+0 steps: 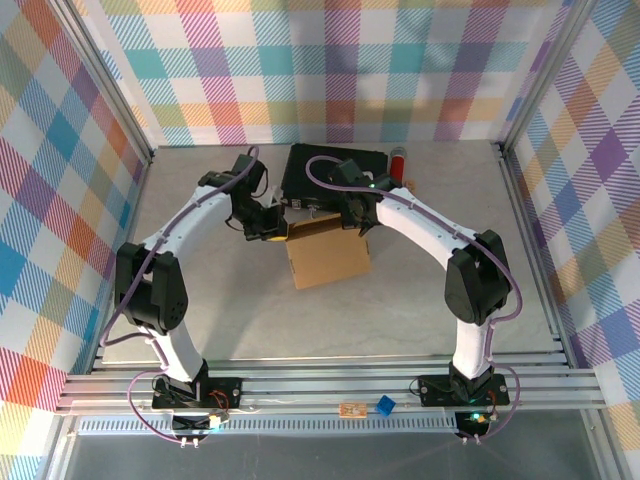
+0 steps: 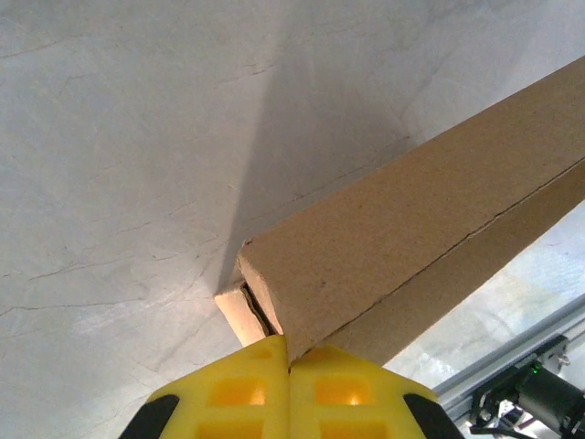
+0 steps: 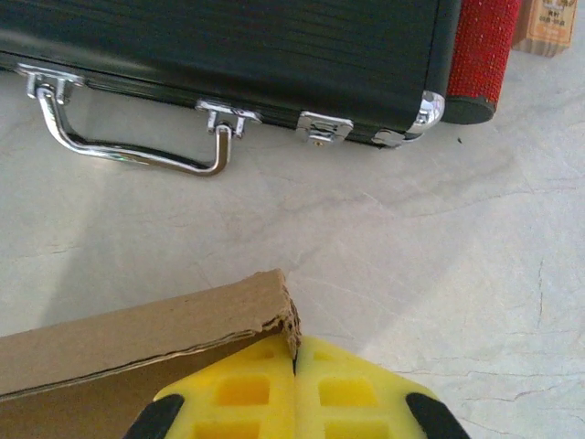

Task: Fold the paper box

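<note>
The left claw (image 2: pixel 289 355) is squeezed shut and holds the brown box. Its tips touch one corner of the box (image 2: pixel 411 247), and the box runs long from there off to its right. The right claw (image 3: pixel 296 355) is shut too. Its tips are at the other corner, with the box stretching off to its left. Each claw is right at its own end, so neither is nearer.

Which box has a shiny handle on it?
The black case: a silver handle sits on its side. The brown paper box is plain cardboard with no handle.
</note>
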Controlling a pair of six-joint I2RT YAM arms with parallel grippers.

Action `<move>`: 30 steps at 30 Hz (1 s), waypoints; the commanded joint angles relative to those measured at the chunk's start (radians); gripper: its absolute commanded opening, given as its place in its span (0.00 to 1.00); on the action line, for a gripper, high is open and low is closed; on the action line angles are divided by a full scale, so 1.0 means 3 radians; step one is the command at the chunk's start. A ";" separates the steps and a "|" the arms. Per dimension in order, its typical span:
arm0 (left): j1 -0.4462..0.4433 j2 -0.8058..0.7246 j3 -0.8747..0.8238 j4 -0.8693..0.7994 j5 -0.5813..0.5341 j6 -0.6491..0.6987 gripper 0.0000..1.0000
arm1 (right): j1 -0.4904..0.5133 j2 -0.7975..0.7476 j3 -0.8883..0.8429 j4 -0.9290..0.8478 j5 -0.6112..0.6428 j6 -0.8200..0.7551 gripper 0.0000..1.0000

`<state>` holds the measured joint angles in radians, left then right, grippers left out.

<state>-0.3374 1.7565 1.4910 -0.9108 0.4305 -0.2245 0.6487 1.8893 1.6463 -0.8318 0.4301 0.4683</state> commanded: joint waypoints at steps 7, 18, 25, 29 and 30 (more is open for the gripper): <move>-0.0157 -0.0343 -0.0344 0.0390 -0.0420 -0.0085 0.00 | -0.0009 -0.0206 -0.0173 -0.0035 0.0008 0.0085 0.00; -0.0324 -0.0481 -0.0474 0.0591 -0.0737 -0.0096 0.00 | -0.0015 -0.0319 -0.0139 -0.0143 -0.0149 0.0130 0.12; -0.0363 -0.0512 -0.0551 0.0652 -0.0897 -0.0075 0.00 | -0.0013 -0.0405 -0.0130 -0.0206 -0.0211 0.0152 0.24; -0.0383 -0.0532 -0.0577 0.0663 -0.0963 -0.0064 0.00 | -0.0015 -0.0479 -0.0137 -0.0257 -0.0295 0.0224 0.31; -0.0387 -0.0537 -0.0578 0.0663 -0.0978 -0.0060 0.00 | -0.0015 -0.0502 -0.0139 -0.0263 -0.0315 0.0245 0.34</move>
<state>-0.4423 1.6272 1.3342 -0.7124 0.1726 -0.2470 0.6472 1.7798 1.6058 -0.8791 0.3626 0.5159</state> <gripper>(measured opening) 0.039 0.330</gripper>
